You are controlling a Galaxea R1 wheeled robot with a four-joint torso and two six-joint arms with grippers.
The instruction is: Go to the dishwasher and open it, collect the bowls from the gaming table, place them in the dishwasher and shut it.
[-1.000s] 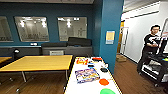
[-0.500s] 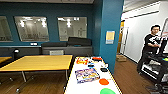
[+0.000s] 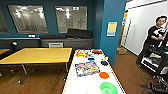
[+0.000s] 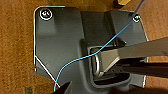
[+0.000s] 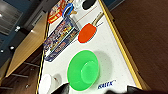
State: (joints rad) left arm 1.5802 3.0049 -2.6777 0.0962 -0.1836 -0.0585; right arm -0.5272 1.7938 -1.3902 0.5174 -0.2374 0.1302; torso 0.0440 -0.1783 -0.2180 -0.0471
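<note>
The gaming table (image 3: 85,83) is the long white-topped one straight ahead, with colourful board-game boxes (image 3: 87,68) on it. A green bowl (image 3: 108,88) stands on its near end. It shows large in the right wrist view, green bowl (image 5: 83,70), upright and empty on the table (image 5: 110,53). Beyond it lies a flat red-orange round thing (image 3: 104,75), which has a stick-like handle in the right wrist view (image 5: 87,33). My right gripper (image 5: 100,91) hovers over the table's near end by the green bowl, open and holding nothing. The dishwasher is out of view.
A yellow-topped table (image 3: 37,55) stands left of the gaming table, with a narrow gap between them. A teal wall corner (image 3: 110,37) rises behind the table's far end. A person with a control rig (image 3: 156,47) stands at the right on the wooden floor (image 3: 127,75). A white round item (image 5: 45,83) sits near the green bowl.
The whole head view has shifted slightly, as the camera moved a little. The things on the table lie as before.
</note>
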